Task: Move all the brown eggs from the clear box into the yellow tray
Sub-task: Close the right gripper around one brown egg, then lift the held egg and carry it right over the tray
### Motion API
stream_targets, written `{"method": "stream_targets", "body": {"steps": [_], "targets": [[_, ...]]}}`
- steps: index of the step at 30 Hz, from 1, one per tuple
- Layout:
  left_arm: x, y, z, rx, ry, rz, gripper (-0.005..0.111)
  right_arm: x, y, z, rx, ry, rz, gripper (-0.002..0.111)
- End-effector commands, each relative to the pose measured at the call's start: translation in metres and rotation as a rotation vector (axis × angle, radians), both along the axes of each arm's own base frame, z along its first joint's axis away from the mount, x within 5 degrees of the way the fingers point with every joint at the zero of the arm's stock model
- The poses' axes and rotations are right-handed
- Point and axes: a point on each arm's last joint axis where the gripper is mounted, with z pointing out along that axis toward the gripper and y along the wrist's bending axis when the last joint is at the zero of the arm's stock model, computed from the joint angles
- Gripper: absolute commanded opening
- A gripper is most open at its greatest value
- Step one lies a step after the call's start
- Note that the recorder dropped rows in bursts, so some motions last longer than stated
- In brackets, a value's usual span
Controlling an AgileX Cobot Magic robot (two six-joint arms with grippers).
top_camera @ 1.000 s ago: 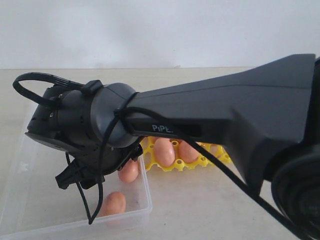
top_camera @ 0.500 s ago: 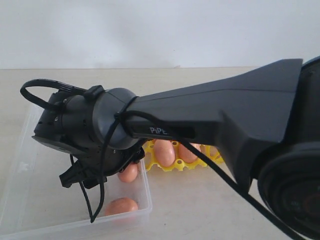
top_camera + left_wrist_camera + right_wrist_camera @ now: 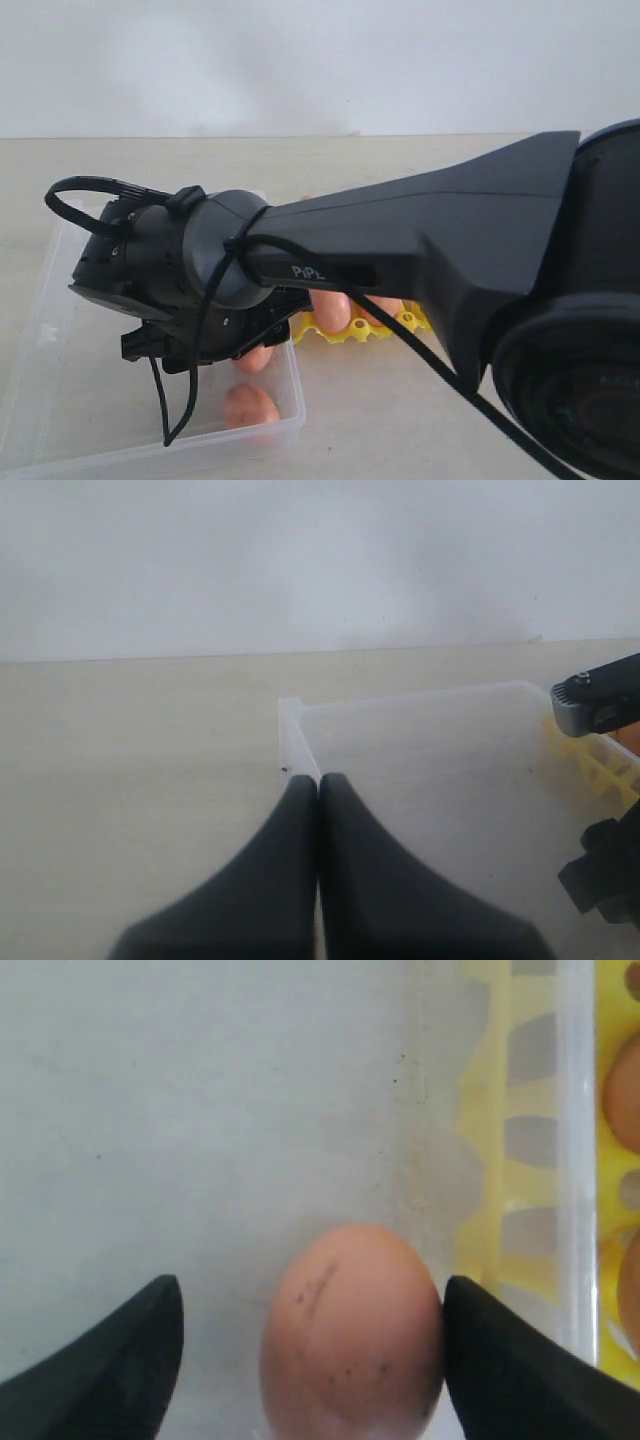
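Note:
In the right wrist view a speckled brown egg (image 3: pixel 350 1330) lies on the floor of the clear box (image 3: pixel 200 1110), between the fingers of my open right gripper (image 3: pixel 312 1290). One finger (image 3: pixel 500 1360) touches the egg's side, and a gap separates the other finger from it. In the exterior view the right arm hides this gripper. A second egg (image 3: pixel 250 405) lies near the front wall of the clear box (image 3: pixel 60 440). The yellow tray (image 3: pixel 345 332) holds several eggs (image 3: pixel 330 308) behind the arm. My left gripper (image 3: pixel 319 778) is shut and empty well above the table, away from the box (image 3: pixel 290 712).
The black right arm (image 3: pixel 420 250) with its dangling cable (image 3: pixel 195 370) spans the exterior view and covers most of the box and tray. The yellow tray (image 3: pixel 520 1140) stands just outside the box wall. Bare beige tabletop (image 3: pixel 130 740) surrounds the box.
The right arm has sunk lower into the box and drawn slightly right. The loose egg at the box's front has rolled a little to the right.

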Motion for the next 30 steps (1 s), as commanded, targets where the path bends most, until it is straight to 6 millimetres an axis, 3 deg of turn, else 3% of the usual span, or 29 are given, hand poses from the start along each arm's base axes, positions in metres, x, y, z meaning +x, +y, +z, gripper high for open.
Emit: {"method": "stream_targets", "body": {"steps": [1, 10, 13, 17, 20, 25, 30], "targets": [[0.0, 0.0, 0.001, -0.005, -0.007, -0.005, -0.004, 0.004, -0.005, 0.0, -0.022, -0.004, -0.025, 0.069], [0.0, 0.0, 0.001, -0.005, -0.007, -0.005, -0.004, 0.004, -0.005, 0.001, -0.023, -0.013, -0.019, 0.064], [0.0, 0.0, 0.001, -0.005, -0.007, -0.005, -0.004, 0.004, -0.005, 0.001, -0.027, -0.012, -0.009, 0.041], [0.0, 0.0, 0.001, -0.005, -0.007, -0.005, -0.004, 0.005, -0.003, 0.001, -0.041, -0.011, 0.06, 0.001], [0.0, 0.0, 0.001, -0.005, -0.007, -0.005, -0.004, 0.005, -0.002, 0.002, -0.051, -0.021, 0.105, 0.0], [0.0, 0.0, 0.001, -0.005, -0.007, -0.005, -0.004, 0.004, 0.005, 0.022, -0.003, -0.127, 0.153, 0.0], [0.0, 0.0, 0.001, -0.005, -0.007, -0.005, -0.004, 0.0, -0.01, 0.035, 0.027, -0.179, 0.119, 0.0]]}}
